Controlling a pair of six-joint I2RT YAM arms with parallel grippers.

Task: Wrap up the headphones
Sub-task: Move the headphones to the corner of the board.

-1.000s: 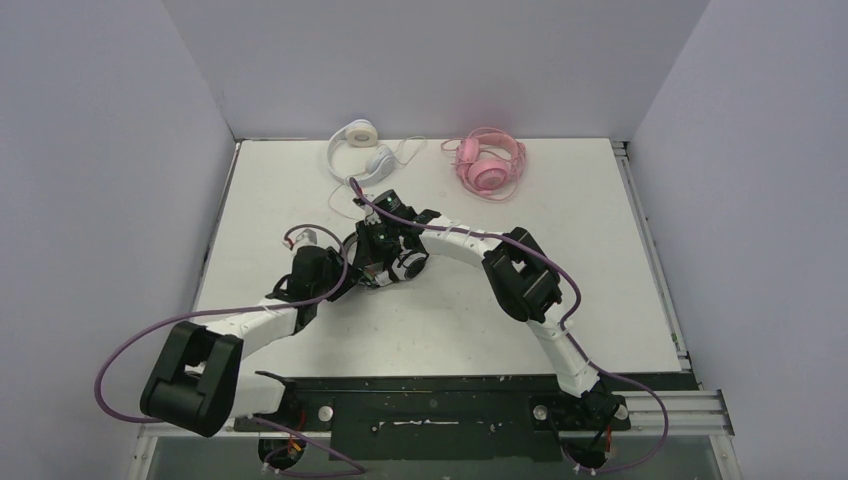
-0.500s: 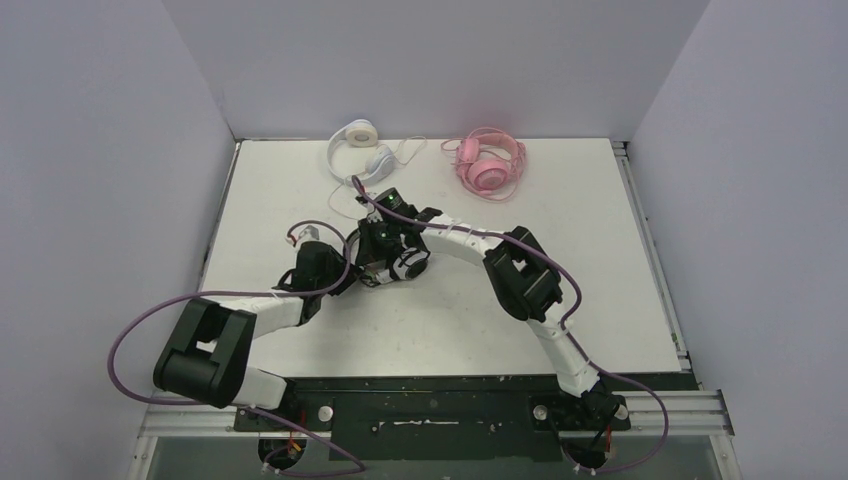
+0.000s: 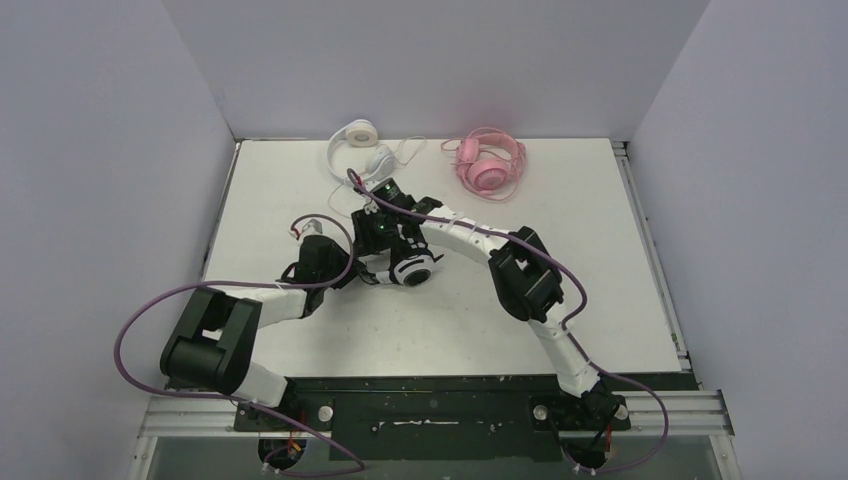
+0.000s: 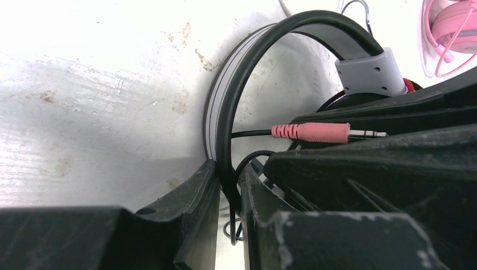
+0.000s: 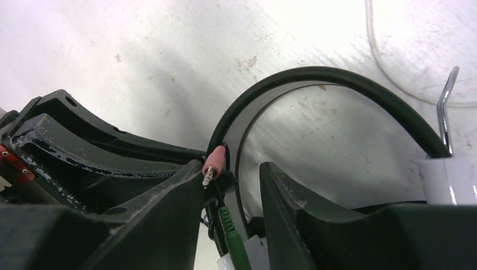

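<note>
Black-and-white headset (image 3: pixel 410 268): black band, pale grey slider, white-ringed cup with a dark centre.
White headset (image 3: pixel 358 148): white all over, cord included.
Pink headset (image 3: pixel 490 162): pink throughout, cable too.
Plugs: a pink plug (image 4: pixel 309 131) and a green plug (image 5: pixel 228 222).
Table (image 3: pixel 600 250): white, with brownish smudges.
Left gripper (image 4: pixel 228 175): black, edges scuffed pale.
Right gripper (image 5: pixel 233 177): black, similarly scuffed.
Arm cable (image 3: pixel 118 345): purple.
Walls (image 3: pixel 450 60): pale lilac-grey.

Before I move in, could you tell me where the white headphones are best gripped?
Likely the headband of the white headphones: it arcs out to the left, away from the ear cups and the cable. They lie flat, so come from above, jaws across the thin band.
</note>
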